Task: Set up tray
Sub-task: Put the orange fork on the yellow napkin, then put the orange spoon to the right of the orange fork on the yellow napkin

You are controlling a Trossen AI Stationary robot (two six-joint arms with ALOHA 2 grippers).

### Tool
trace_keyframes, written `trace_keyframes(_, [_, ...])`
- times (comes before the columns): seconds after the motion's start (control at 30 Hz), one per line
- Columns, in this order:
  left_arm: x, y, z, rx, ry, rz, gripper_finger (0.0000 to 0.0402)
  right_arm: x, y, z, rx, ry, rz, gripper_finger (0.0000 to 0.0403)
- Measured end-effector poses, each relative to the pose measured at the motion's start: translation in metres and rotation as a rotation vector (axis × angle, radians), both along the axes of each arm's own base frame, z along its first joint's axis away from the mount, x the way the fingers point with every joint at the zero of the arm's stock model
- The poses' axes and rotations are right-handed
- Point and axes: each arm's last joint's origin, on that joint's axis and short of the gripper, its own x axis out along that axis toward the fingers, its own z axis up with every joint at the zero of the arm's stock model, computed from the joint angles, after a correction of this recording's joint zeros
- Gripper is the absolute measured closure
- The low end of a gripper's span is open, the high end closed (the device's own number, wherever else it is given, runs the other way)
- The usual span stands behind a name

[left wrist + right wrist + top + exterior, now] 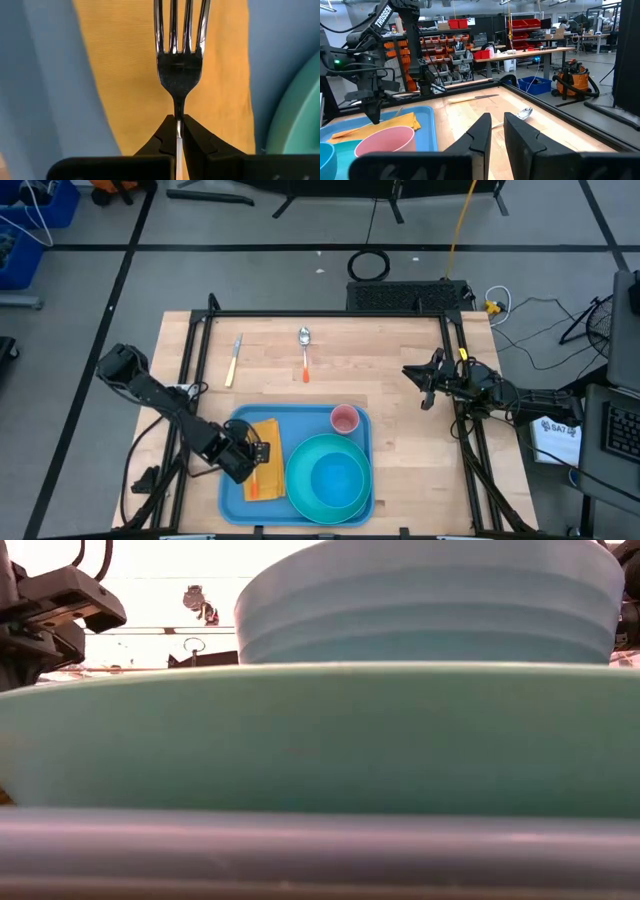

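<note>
Light-blue plastic is what we see most of: the large rectangular tray (232, 498) with rounded corners sits at the near edge of the wooden table (390, 370), between the two arms. On its left part lies a folded yellow cloth napkin (270, 442); a round teal plate (305, 498) holding a light-blue bowl (338, 478) fills its right part, and a small pink cup (344, 419) stands in the far right corner.

Our left gripper (178, 127) is over the napkin, its fingers (162, 137) pinched tight on the neck of a silver metal fork (179, 55).

Our right gripper (496, 125) hangs above the table's right side, well apart from the tray, its jaws a narrow slit apart and holding nothing.

Beyond the tray lie a knife (234, 360) and a spoon (305, 352).
</note>
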Motion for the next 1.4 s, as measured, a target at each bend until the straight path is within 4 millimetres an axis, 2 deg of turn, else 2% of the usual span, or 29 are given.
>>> trace_keyframes(0.47, [-0.010,0.002,-0.002,0.024,0.096,0.021,0.0381,0.000,0.000,0.000,0.000,0.000,0.000,0.0358])
trace_keyframes(0.6, [-0.009,0.002,-0.002,0.044,0.077,0.023,0.0374,0.000,0.000,0.000,0.000,0.000,0.000,0.0358])
trace_keyframes(0.9, [-0.009,0.003,-0.002,0.058,0.065,0.030,0.0322,0.000,0.000,0.000,0.000,0.000,0.000,0.0358])
trace_keyframes(1.1, [-0.009,0.005,0.001,0.099,0.043,-0.040,0.0289,0.000,0.000,0.000,0.000,0.000,0.000,0.0358])
trace_keyframes(1.23, [-0.015,0.019,0.012,0.149,0.071,-0.067,0.0271,0.000,0.000,0.000,0.000,0.000,0.000,0.0358])
trace_keyframes(1.4, [-0.031,0.049,0.039,0.247,0.070,-0.058,0.0253,0.000,0.000,0.000,0.000,0.000,0.000,0.0358])
